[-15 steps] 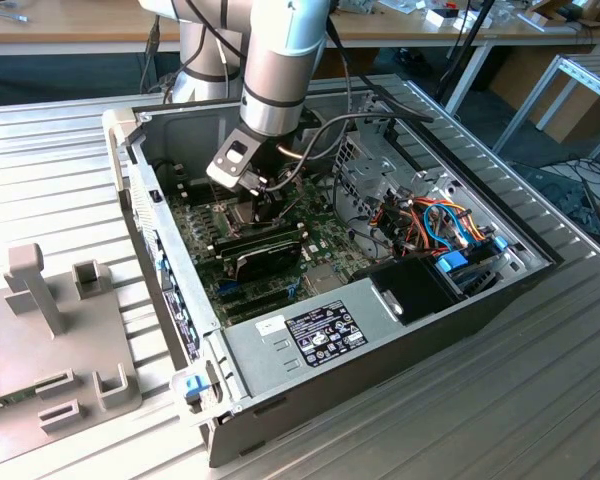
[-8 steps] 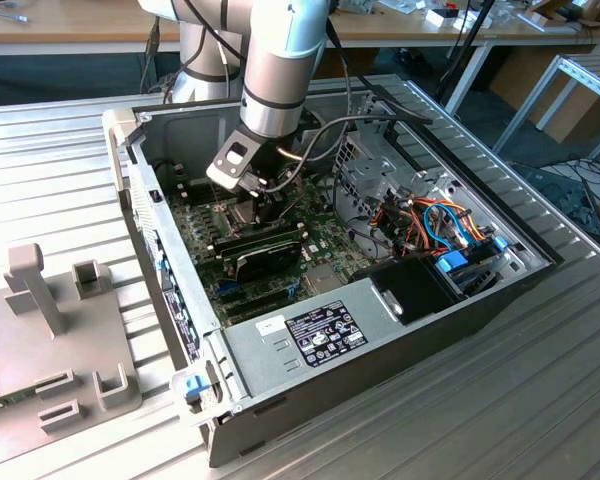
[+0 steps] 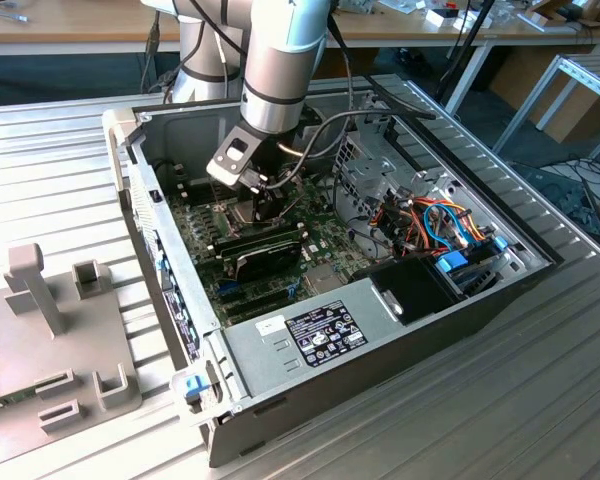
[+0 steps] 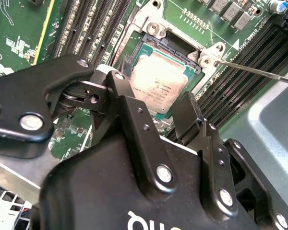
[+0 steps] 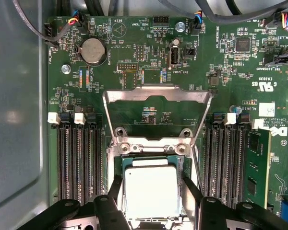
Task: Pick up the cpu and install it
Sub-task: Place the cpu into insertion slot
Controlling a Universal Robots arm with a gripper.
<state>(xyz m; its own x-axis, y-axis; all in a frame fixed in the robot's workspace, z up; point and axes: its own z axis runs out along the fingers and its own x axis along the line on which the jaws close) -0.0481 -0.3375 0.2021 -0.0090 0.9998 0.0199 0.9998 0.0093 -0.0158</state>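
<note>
Fingers (image 5: 192, 189) of the black two-fingered gripper (image 5: 152, 182) stand spread and grasp nothing. Between them lies the cpu (image 5: 151, 191), a small flat square chip with a dull silver-grey metal top, seated in the dark square socket (image 4: 151, 48) directly below the gripper. In the first wrist view a thin strip of socket shows between each finger and the chip. Just beyond the fingertips the hinged silver metal frame (image 5: 156, 93) stands open over the green motherboard (image 5: 149, 28). Long black memory slots (image 5: 77, 163) run along both sides of the gripper. In the exterior view the gripper (image 3: 270, 200) hangs low inside the open grey metal computer case (image 3: 130, 160).
</note>
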